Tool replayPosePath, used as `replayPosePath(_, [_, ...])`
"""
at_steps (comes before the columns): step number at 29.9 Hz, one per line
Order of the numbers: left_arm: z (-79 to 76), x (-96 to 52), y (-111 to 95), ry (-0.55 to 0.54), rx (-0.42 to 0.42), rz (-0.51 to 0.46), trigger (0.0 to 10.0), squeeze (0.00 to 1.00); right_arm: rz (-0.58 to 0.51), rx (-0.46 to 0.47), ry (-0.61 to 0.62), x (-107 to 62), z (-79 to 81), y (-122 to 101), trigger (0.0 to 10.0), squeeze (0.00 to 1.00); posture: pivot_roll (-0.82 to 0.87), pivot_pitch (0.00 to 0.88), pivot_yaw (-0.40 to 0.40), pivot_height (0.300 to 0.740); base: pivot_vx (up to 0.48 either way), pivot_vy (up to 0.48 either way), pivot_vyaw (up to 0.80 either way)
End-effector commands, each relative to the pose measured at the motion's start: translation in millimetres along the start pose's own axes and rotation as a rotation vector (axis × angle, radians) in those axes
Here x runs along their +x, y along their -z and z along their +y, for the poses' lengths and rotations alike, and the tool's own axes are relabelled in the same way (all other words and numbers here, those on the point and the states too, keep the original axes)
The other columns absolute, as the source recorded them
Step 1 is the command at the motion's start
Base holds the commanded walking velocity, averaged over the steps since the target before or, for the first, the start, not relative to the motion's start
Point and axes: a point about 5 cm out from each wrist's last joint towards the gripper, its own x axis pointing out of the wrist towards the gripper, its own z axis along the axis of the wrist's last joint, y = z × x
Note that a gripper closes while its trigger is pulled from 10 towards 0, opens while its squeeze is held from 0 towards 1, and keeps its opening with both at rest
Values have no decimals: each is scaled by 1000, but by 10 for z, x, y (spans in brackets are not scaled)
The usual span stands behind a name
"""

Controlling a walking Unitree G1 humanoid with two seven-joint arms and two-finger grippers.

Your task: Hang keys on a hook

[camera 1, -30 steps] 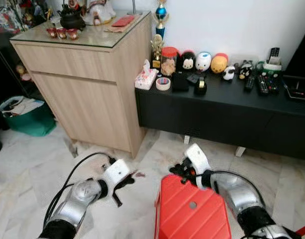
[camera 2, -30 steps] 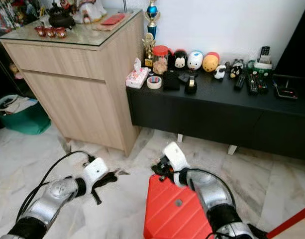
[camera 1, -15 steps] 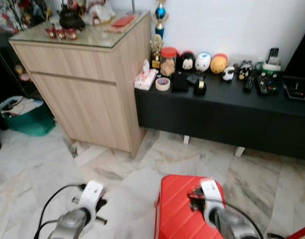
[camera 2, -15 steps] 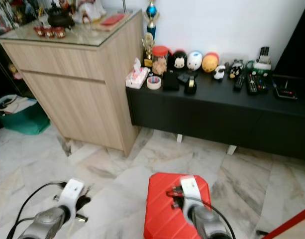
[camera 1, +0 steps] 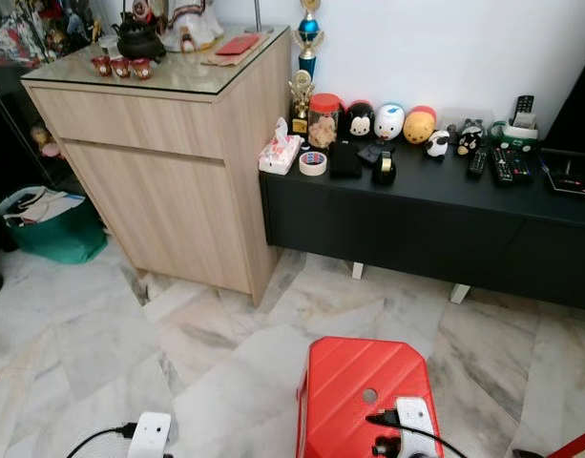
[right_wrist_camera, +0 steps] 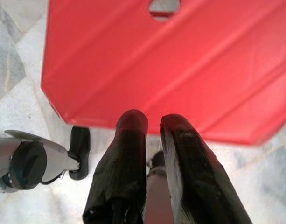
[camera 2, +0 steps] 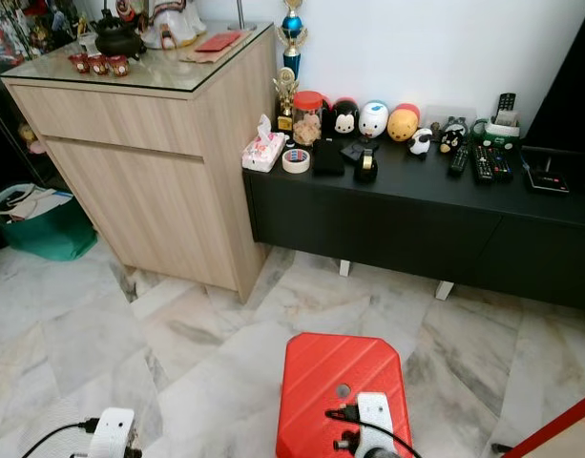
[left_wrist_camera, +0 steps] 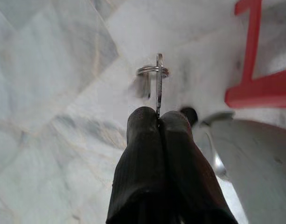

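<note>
My left gripper (left_wrist_camera: 158, 115) is shut on a thin metal key (left_wrist_camera: 159, 91). The key sticks out past the fingertips and carries a small split ring (left_wrist_camera: 153, 71) at its far end, above the marble floor. In the eye views the left arm's white wrist (camera 1: 149, 434) sits at the bottom edge, low on the left. My right gripper (right_wrist_camera: 153, 122) hovers over the red stool (right_wrist_camera: 180, 65). Its fingers stand a narrow gap apart with nothing between them. The right arm's white wrist (camera 1: 407, 427) lies over the stool's near edge.
A red plastic stool (camera 1: 364, 396) stands on the marble floor straight ahead. Beyond it a black low console (camera 1: 435, 224) carries toys, tape and remotes. A tall wooden cabinet (camera 1: 168, 153) stands at the left, with a green bag (camera 1: 49, 224) beside it.
Both arms have drawn back and down. A second ago they reached out over the floor and the stool. Now just their wrists sit at the bottom edge.
</note>
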Motion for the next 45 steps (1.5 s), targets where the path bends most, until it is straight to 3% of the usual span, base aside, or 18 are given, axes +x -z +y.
replayPosePath(1, [-7, -13, 82, -4, -29, 18, 10000, 0, 8, 28, 22, -2, -4, 39, 10000, 0, -19, 0, 15, 716, 0, 0, 0])
replayPosePath(6, [-42, -30, 186, -3, -49, 39, 10000, 0, 13, 84, 100, -10, -45, 92, 10000, 0, -23, 0, 12, 716, 0, 0, 0])
replayPosePath(14, [-21, -42, 236, -1, -53, 55, 10000, 0, 8, 85, 151, -12, -57, 96, 10000, 0, -37, 0, 23, 716, 0, 0, 0])
replayPosePath(17, [-16, -44, 248, 0, -50, 62, 10000, 0, 12, 81, 154, -15, -61, 116, 10000, 0, -40, 0, 23, 716, -80, 0, 0])
replayPosePath(20, [-30, -50, 279, 8, -51, 73, 10000, 0, 35, -11, 118, -11, 1, 164, 10000, 0, -52, 0, 26, 716, -260, 0, 0])
replayPosePath(25, [-47, -60, 330, 17, -42, 91, 10000, 0, 26, 56, 135, -5, 34, 162, 10000, 0, -60, 0, 33, 716, -291, 0, 0])
replayPosePath(28, [-49, -64, 346, 18, -41, 97, 10000, 0, 28, 43, 124, 1, 67, 163, 10000, 0, -62, 0, 36, 716, -300, 0, 0])
replayPosePath(32, [-46, -70, 368, 22, -35, 106, 10000, 0, 26, 24, 127, -15, -36, 151, 10000, 0, -68, 0, 34, 716, -298, 0, 0])
replayPosePath(45, [-13, -73, 369, 24, -16, 110, 10000, 0, 30, 27, 121, -9, 14, 170, 10000, 0, -57, 0, 33, 716, -301, 0, 0])
